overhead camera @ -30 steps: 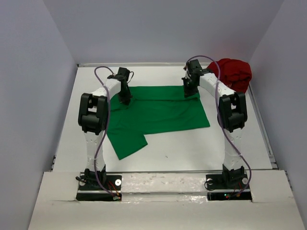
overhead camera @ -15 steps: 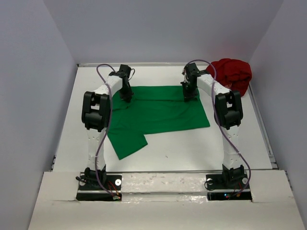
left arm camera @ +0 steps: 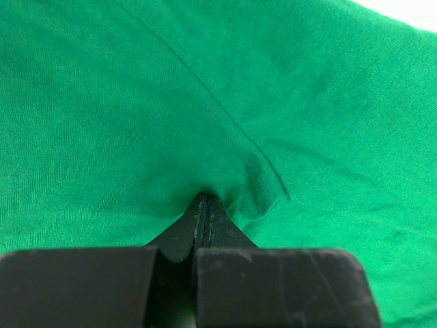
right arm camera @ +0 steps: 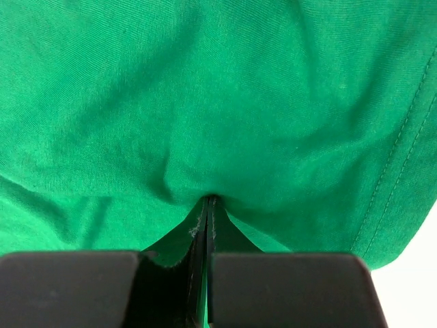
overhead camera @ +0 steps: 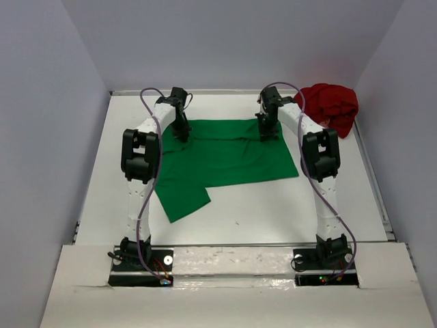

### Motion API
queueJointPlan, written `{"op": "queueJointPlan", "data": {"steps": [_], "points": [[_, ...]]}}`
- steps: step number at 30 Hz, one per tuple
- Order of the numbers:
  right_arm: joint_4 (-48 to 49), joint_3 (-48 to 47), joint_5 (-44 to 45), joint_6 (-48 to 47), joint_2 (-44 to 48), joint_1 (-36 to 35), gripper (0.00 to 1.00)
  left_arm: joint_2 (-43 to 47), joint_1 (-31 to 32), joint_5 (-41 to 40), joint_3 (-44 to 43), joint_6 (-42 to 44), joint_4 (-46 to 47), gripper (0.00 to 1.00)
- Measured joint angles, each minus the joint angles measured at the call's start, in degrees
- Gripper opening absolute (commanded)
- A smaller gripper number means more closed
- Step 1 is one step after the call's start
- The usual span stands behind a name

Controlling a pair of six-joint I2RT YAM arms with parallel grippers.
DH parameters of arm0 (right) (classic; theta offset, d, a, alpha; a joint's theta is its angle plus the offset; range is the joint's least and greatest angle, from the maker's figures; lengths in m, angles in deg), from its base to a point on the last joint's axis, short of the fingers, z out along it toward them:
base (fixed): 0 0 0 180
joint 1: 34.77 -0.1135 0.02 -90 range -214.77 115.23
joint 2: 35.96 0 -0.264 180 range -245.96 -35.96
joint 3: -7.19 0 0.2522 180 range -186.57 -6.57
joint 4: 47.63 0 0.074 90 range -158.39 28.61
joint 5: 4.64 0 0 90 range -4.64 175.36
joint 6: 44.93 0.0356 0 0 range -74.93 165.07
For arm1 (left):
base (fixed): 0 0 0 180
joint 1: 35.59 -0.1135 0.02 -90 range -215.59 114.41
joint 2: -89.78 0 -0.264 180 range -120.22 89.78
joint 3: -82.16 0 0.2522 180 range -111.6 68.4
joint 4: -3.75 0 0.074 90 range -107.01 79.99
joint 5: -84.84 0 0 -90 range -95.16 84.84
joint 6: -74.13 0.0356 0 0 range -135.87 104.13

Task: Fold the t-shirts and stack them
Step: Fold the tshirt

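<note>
The left gripper (overhead camera: pixel 183 134) and right gripper (overhead camera: pixel 268 133) each pinch tight on the green t-shirt (overhead camera: pixel 225 157) near its upper edge at frame centre, one sleeve trailing lower left, while the dark red t-shirt (overhead camera: pixel 332 107) sits bunched at upper right, with open worktop (overhead camera: pixel 287 212) below the green hem.

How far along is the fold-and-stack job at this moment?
Done: little. The green t-shirt lies mostly flat on the table, with one fold begun at most. In hand: the left gripper and right gripper are each shut on cloth near its far edge. Left: finishing that fold, then the dark red t-shirt, crumpled in the far right corner. No stack yet.
</note>
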Motion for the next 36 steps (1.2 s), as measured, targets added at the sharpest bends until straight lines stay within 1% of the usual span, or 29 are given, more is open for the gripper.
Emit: {"op": "queueJointPlan", "data": {"steps": [10,18,25,31,32,36], "points": [[-2.8,-11.8,0.2,0.0,-6.7,0.0,0.00,-4.7,-1.9,1.5,-8.4,0.2,-2.8,0.00],[-3.5,-14.2,0.4,-0.2,-8.1,0.0,0.00,-8.4,-3.8,2.3,-14.8,1.0,-4.3,0.00],[-3.1,-13.9,0.4,-0.9,-8.0,0.0,0.00,-8.1,-3.8,0.4,-14.6,1.3,-3.8,0.00],[-2.8,-12.9,0.5,-1.4,-7.3,0.0,0.00,-5.0,-3.7,-3.4,-11.0,1.2,-3.2,0.08],[-2.7,-12.7,0.5,-1.5,-7.3,0.0,0.00,-4.0,-3.7,-4.0,-9.8,1.2,-3.1,0.10],[-2.4,-11.3,1.0,-2.1,-6.2,0.0,0.00,0.3,-3.7,-6.8,-6.6,1.0,-2.4,0.13]]}}
